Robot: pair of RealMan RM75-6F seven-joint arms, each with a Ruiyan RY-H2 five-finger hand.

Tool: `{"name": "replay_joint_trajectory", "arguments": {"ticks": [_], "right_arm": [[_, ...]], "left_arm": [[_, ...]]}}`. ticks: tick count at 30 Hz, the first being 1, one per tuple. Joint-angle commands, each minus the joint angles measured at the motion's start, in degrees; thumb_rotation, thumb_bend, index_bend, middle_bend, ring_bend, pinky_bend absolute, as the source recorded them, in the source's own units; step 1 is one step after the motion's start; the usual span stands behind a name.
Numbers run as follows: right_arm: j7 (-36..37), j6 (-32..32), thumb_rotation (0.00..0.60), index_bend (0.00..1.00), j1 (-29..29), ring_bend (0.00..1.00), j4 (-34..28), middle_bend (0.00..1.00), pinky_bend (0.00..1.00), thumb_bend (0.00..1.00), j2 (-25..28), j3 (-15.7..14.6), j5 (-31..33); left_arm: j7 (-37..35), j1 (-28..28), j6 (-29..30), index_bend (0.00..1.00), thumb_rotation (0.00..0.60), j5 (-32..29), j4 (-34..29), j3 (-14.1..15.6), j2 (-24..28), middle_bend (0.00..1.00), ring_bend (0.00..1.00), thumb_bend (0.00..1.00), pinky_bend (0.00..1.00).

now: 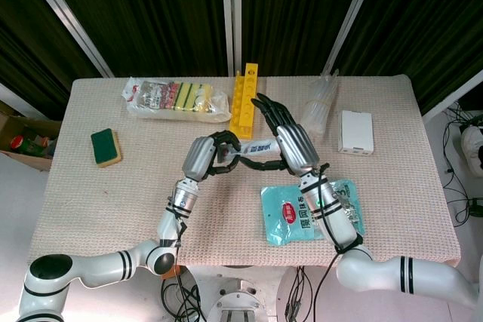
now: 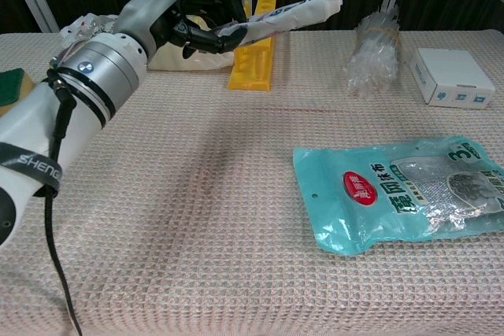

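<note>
Here the tube point(image 2: 287, 17), white with a round cap at its far end, is lifted off the table point(image 1: 90, 186) and tilts upward above its middle, toward the back edge. The left hand point(image 1: 213, 154) grips the tube's flat tail end, fingers curled around it (the chest view shows the dark fingers point(image 2: 206, 35) wrapped over the crimped end). The right hand point(image 1: 285, 138) lies over the cap end in the head view, its fingers spread wide and pointing to the back edge; whether they touch the tube I cannot tell, since the hand hides the cap there.

Just behind the tube, near the back edge, stands a yellow rack point(image 1: 244, 102) with a row of holes. Left of it lies a clear bag of sponges point(image 1: 175, 99), and a single green sponge point(image 1: 106, 146) sits near the left edge. Right of the rack is a bundle of clear plastic sleeves point(image 1: 320, 111), then a white box point(image 1: 355, 132) toward the right edge. A teal pouch point(image 1: 302, 216) with a red label lies flat near the front edge, under the right forearm.
</note>
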Motion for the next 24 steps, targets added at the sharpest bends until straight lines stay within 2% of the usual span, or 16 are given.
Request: {"name": "replay_joint_trajectory", "arguments": {"ticks": [1,11,24], "right_arm": [[2.39,-1.82,0.235,0.00,2.24,0.00,1.25,0.00,0.00,0.00,-1.20,1.12,0.61],[4.82,-2.74,0.232,0.00,5.97,0.00,5.32,0.00,0.00,0.00,-3.82,0.98,2.75],[7.82,-1.46,0.231,0.00,5.45,0.00,7.24,0.00,0.00,0.00,-2.70,-0.27,3.68]], "left_arm": [[-0.07,0.08,0.20,0.85,0.600,-0.19,0.21,-0.23,-0.22,0.94,0.77,0.42,0.82],[-2.45,0.49,0.95,0.85,0.600,-0.29,-0.60,-1.23,-0.25,0.94,0.77,0.42,0.82],[-5.51,1.49,0.79,0.85,0.600,-0.62,-2.35,-1.64,1.17,0.94,0.77,0.42,0.82]]}}
